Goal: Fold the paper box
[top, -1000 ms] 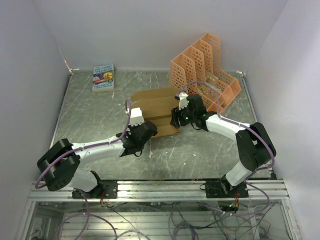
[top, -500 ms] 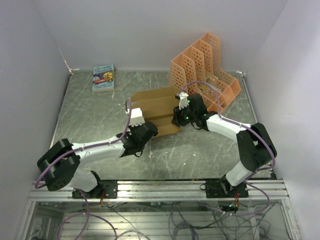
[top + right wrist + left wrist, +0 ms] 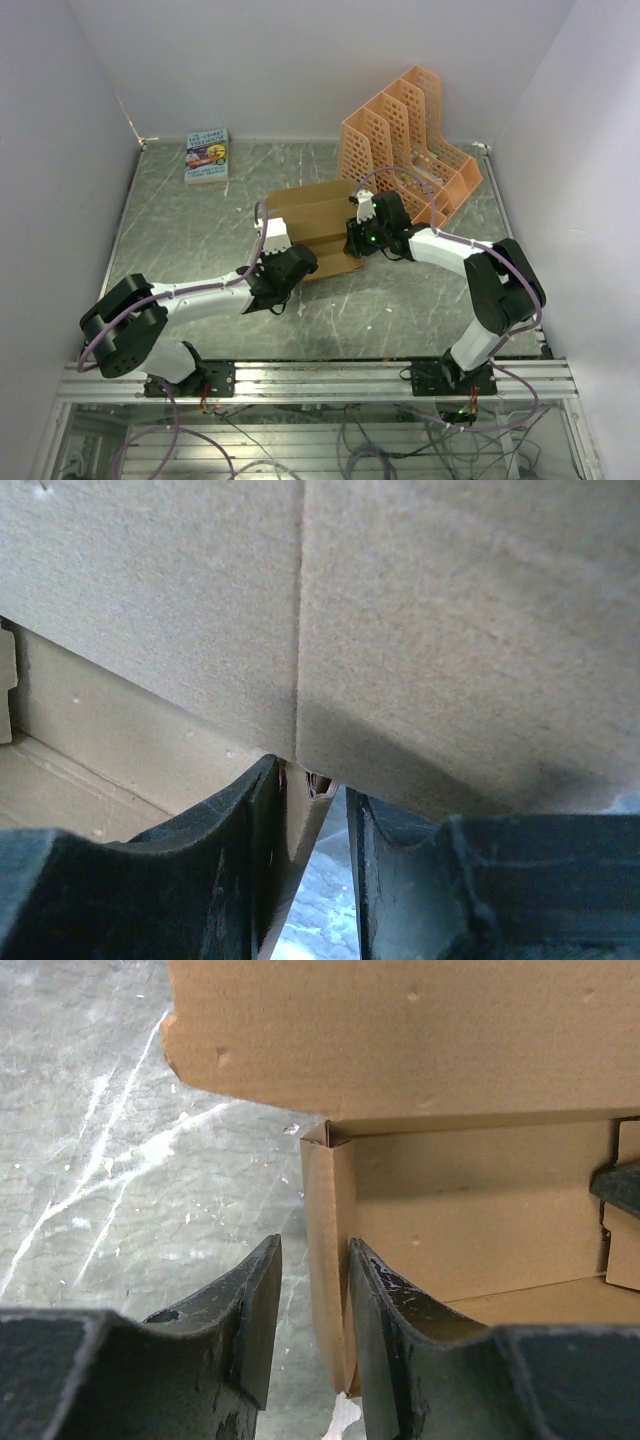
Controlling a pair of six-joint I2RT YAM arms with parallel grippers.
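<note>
The paper box (image 3: pixel 312 222) is plain tan cardboard and sits mid-table with its walls up and its lid panel (image 3: pixel 400 1030) raised behind. My left gripper (image 3: pixel 298 260) straddles the box's near-left side wall (image 3: pixel 328 1260). It is open: the right finger lies against the wall and the left finger (image 3: pixel 255 1300) stands off it. My right gripper (image 3: pixel 358 240) is at the box's right side, part open around the folded side wall (image 3: pixel 300 810) just under the lid panel (image 3: pixel 430 630). Its dark finger (image 3: pixel 622 1185) shows inside the box in the left wrist view.
An orange perforated file rack (image 3: pixel 412 140) stands right behind the box and the right arm. A small colourful book (image 3: pixel 207 156) lies at the back left corner. The grey marbled tabletop (image 3: pixel 180 230) is walled in white on three sides.
My left gripper has opened off the box wall it was pinching. My right gripper has narrowed around the right wall. The lid panel stands much as before, showing the box's inside.
</note>
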